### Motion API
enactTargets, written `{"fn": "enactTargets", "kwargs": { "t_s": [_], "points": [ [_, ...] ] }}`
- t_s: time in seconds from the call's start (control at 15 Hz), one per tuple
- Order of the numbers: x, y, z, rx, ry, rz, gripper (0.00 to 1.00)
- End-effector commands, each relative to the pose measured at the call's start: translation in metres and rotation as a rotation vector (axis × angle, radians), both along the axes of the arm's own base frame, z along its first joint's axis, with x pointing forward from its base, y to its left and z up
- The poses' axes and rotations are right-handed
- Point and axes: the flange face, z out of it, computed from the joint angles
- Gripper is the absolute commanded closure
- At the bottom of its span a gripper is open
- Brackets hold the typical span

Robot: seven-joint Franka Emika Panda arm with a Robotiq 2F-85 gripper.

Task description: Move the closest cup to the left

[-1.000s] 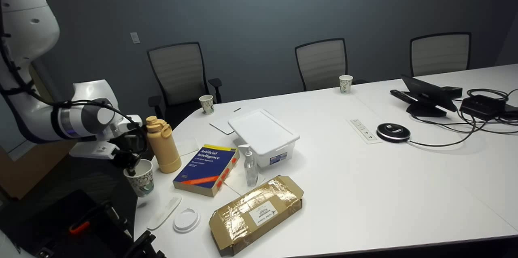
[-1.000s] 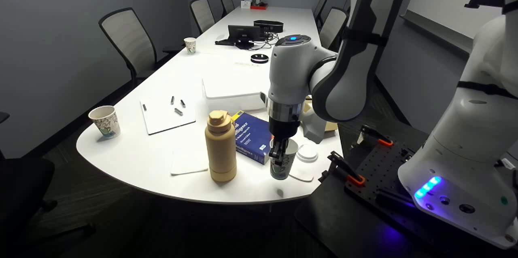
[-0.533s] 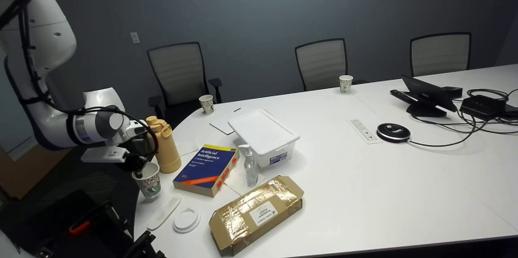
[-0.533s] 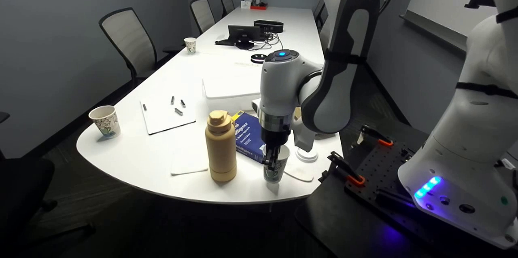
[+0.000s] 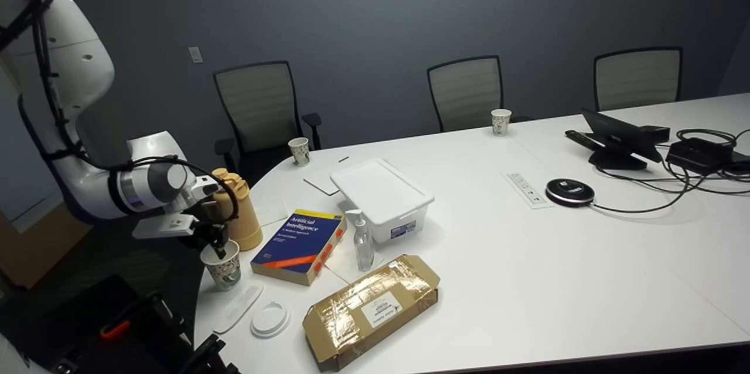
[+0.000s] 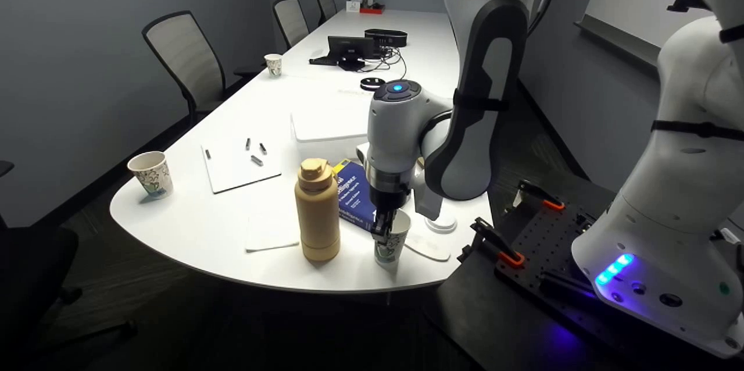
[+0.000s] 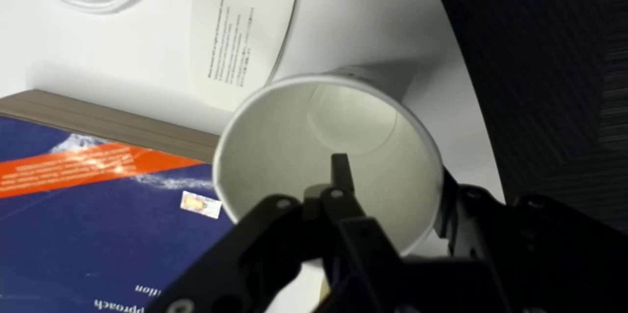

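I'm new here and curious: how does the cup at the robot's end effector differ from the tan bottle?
The cup is lidless; the tan bottle is capped. The cup is patterned; the tan bottle is plain. The cup is shorter than the tan bottle. The end effector has one finger inside the cup; the tan bottle stands untouched. Both are round.
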Motion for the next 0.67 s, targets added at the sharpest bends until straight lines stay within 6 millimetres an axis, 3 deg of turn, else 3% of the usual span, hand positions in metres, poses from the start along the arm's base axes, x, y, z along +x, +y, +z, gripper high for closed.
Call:
{"fn": "enactTargets", "kwargs": {
  "t_s": [0.0, 0.2, 0.27, 0.47, 0.6],
  "points": [
    [0.005, 0.001, 0.005, 0.004, -0.034, -0.040, 0.28],
    [0.011, 0.002, 0.020, 0.016, -0.041, -0.067, 0.04],
    [0.014, 0.001, 0.028, 0.024, -0.038, -0.064, 0.01],
    [0.026, -0.002, 0.068, 0.051, -0.052, -0.068, 0.00],
    [0.037, -0.014, 0.106, 0.055, -0.047, -0.116, 0.00]
  ]
}}
